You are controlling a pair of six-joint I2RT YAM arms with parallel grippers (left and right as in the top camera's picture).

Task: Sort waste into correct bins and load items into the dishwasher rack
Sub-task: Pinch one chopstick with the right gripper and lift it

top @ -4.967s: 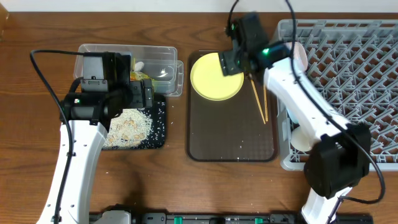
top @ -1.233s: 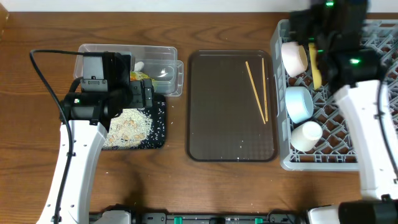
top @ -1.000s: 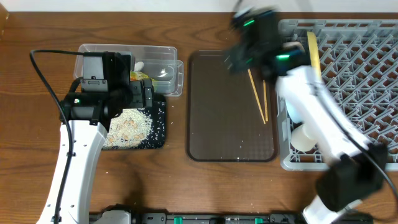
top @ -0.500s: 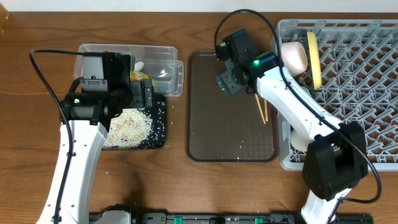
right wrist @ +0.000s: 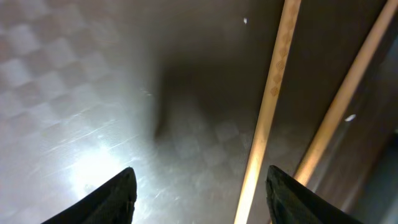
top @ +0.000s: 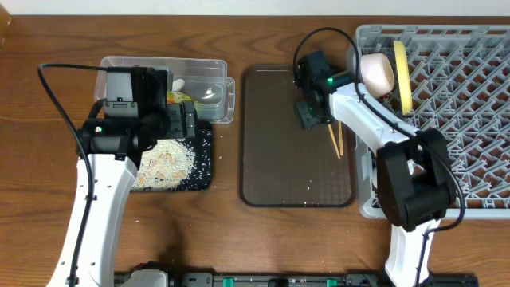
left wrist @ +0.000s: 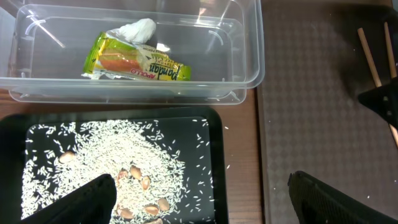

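Your right hand (top: 310,113) hangs low over the brown tray (top: 275,159), its fingers (right wrist: 106,196) spread wide and gripping nothing. In the right wrist view, one of the two chopsticks (right wrist: 268,106) runs between those fingers, and the second lies just at 3 o'clock of it. Both lie flat on the tray; you cannot tell whether a finger touches wood.

From overhead, the rack (top: 462,143) sits at 3 o'clock of the tray. The plate (top: 404,78) stands on edge in it, with a bowl (top: 376,72) just at its 9 o'clock.

Your left hand (left wrist: 199,186) is open and empty above the black tray (left wrist: 214,174) of rice (left wrist: 112,155). At 12 o'clock of it, the tub (left wrist: 249,62) holds the wrapper (left wrist: 137,62) and a white scrap (left wrist: 138,29).
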